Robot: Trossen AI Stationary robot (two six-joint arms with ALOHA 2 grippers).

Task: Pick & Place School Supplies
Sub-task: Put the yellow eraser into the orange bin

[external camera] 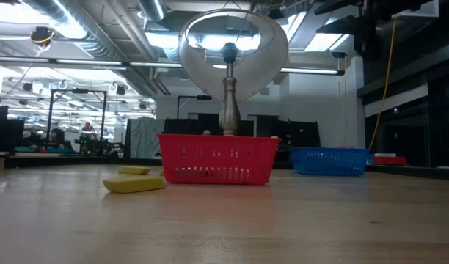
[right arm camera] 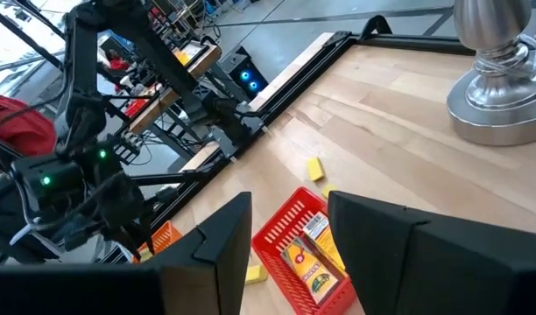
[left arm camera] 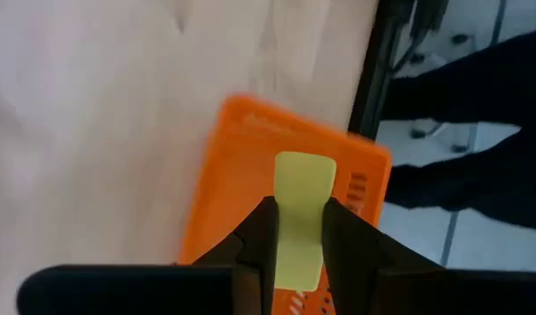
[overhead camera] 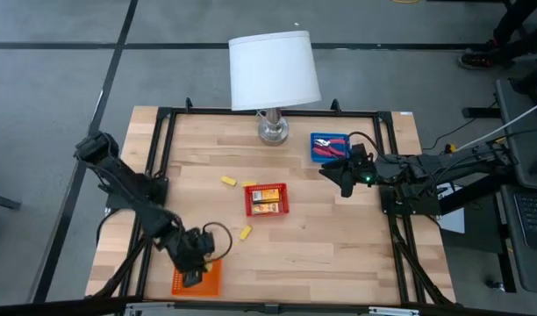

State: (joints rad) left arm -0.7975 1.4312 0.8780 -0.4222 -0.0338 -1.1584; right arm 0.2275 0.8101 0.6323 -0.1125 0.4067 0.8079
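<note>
Over the orange tray [left arm camera: 250, 149] at the counter's [overhead camera: 321, 254] near-left corner, the left end effector [left arm camera: 296, 241] grips a pale yellow block [left arm camera: 301, 210], its lower end visible between the fingers. Whatever lies in the tray is masked by the arm from above. Mid-counter, the red tray [right arm camera: 299, 241] holds orange-yellow pieces [right arm camera: 310, 262], partly cut off by the right end effector [right arm camera: 290, 236], its fingers spread. Scissor-like tools [overhead camera: 330, 147] fill the blue tray [overhead camera: 316, 139]; three loose blocks [overhead camera: 228, 182] lie apart.

table [overhead camera: 321, 246] – pale matt wood planks; trays – ribbed plastic; lamp base [right arm camera: 500, 79] – polished shiny metal.
</note>
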